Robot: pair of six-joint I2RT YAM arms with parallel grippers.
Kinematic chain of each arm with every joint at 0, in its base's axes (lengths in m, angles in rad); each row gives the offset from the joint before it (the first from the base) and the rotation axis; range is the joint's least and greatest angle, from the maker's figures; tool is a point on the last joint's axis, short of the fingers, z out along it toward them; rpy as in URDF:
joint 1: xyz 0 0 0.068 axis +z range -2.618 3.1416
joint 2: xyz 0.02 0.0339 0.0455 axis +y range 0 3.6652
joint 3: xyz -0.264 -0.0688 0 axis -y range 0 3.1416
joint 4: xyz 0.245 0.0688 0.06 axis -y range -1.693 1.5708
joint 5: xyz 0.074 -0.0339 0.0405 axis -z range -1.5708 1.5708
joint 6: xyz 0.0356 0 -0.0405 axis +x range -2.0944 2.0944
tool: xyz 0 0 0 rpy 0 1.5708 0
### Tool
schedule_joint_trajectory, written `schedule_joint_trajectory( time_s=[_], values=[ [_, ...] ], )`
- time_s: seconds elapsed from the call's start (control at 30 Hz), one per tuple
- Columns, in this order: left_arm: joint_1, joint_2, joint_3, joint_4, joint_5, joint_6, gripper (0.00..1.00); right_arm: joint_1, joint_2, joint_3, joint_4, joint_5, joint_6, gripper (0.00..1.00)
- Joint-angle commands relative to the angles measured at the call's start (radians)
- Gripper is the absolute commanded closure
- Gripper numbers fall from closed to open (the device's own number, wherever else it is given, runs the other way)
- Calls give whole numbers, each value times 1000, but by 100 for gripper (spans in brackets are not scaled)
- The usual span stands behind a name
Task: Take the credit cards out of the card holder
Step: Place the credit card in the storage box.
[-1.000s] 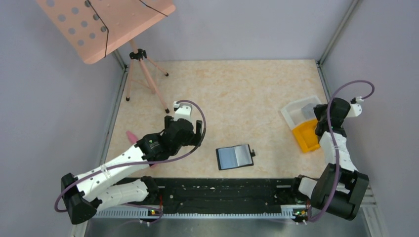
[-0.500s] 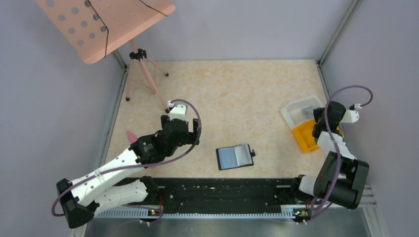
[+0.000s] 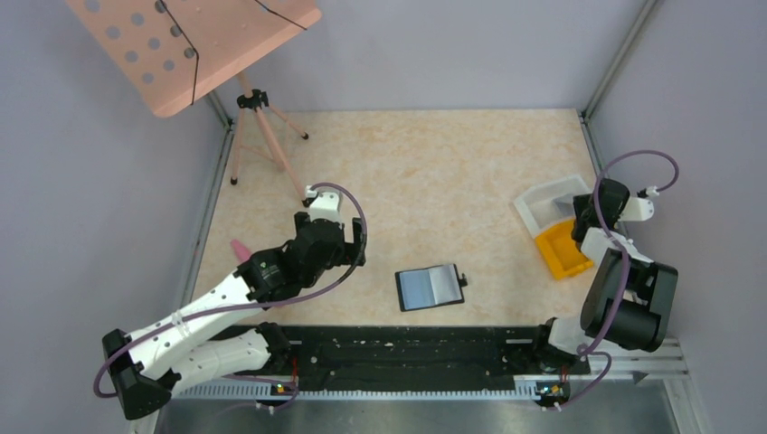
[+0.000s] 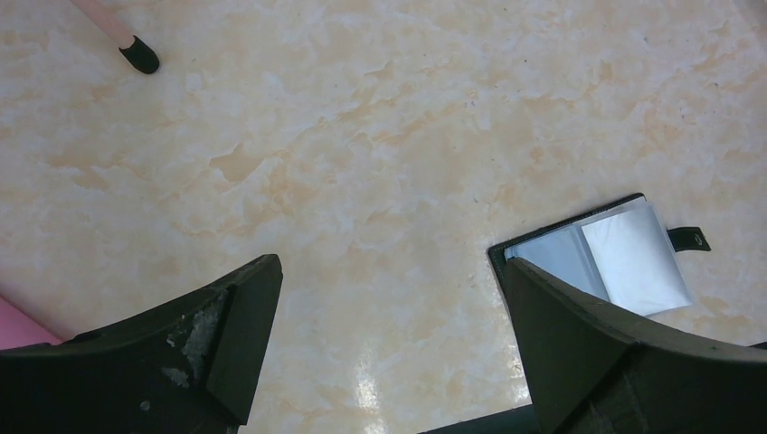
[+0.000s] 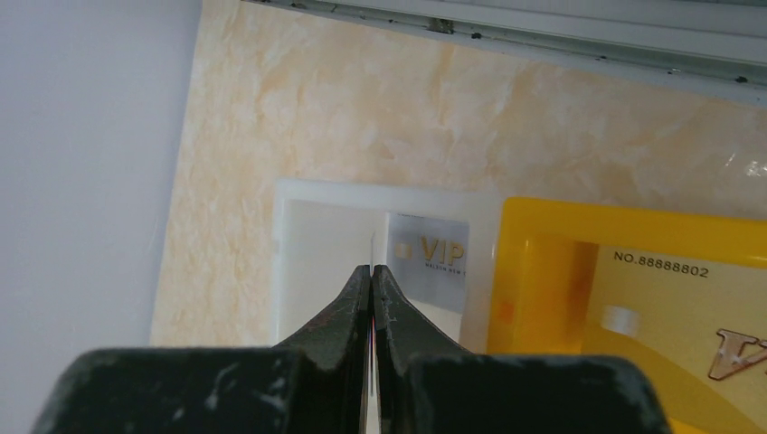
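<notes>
- Two hands, two states: the left hand (image 4: 387,271) stands wide open and empty above the table (image 3: 434,172). The right hand (image 5: 373,269) is clamped tight, with a thin sliver between its fingers that looks like a card (image 5: 373,244) seen edge-on.
- The holder (image 3: 430,287) lies opened flat, low and centre in the top view. In the left wrist view it sits at the right side, near the left hand but apart from it.
- The right hand hangs over the tray (image 5: 289,262), mid-frame in its own view. A VIP card (image 5: 432,255) lies in the tray, and a bin card (image 5: 669,298) lies in the yellow bin (image 5: 543,217) just beside it on the right.
- Handling, as a judgement: the holder looks light, thin and floppy at its fold, with slick, glossy sleeves. On this smooth table it would likely slide if tugged.
- Best hold: press down on one leaf or the black border, then pinch a card by whatever edge sticks out of a sleeve.
- The cards look stiff, thin and slippery, so a firm pinch on the edge suits them.
- Whether any card is left in the sleeves cannot be told.
</notes>
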Motion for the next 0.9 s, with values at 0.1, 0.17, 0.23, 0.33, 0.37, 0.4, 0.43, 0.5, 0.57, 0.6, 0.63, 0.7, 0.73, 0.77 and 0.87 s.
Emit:
schedule_joint_trajectory(
  time_s=[0.1, 0.17, 0.23, 0.33, 0.37, 0.4, 0.43, 0.5, 0.57, 0.6, 0.63, 0.7, 0.73, 0.77, 0.87],
  values=[
    [4, -37, -4, 25, 18, -32, 1, -4, 38, 81, 64, 28, -6, 100],
    [4, -37, -1, 25, 24, -36, 1, -5, 48, 84, 76, 28, -6, 100],
    [4, -36, 1, 25, 29, -41, 1, -4, 64, 87, 87, 22, -6, 100],
    [4, -35, 4, 24, 35, -44, 1, -4, 88, 87, 101, 20, -3, 100],
    [4, -34, 7, 22, 37, -45, 1, -3, 94, 88, 105, 20, -4, 100],
    [4, -34, 12, 19, 37, -47, 1, -4, 102, 87, 111, 20, -5, 100],
    [4, -33, 15, 18, 37, -47, 1, -4, 107, 86, 120, 21, -6, 100],
    [4, -36, 16, 19, 35, -51, 1, -4, 116, 74, 156, 24, -15, 100],
    [4, -37, 10, 29, 32, -54, 1, -4, 125, 70, 166, 30, -19, 100],
    [4, -36, 9, 35, 34, -54, 1, -3, 130, 72, 165, 33, -19, 100],
    [4, -32, 8, 39, 37, -54, 1, -4, 137, 72, 165, 33, -18, 100],
    [4, -23, 15, 39, 42, -50, 1, -3, 145, 72, 173, 27, -17, 100],
    [4, -19, 19, 36, 42, -49, 1, -5, 149, 71, 181, 23, -17, 100],
    [4, -17, 22, 34, 41, -49, 1, -4, 153, 71, 187, 21, -18, 100],
    [4, -17, 23, 35, 36, -47, 1, -5, 164, 86, 175, 22, -25, 100]
  ],
)
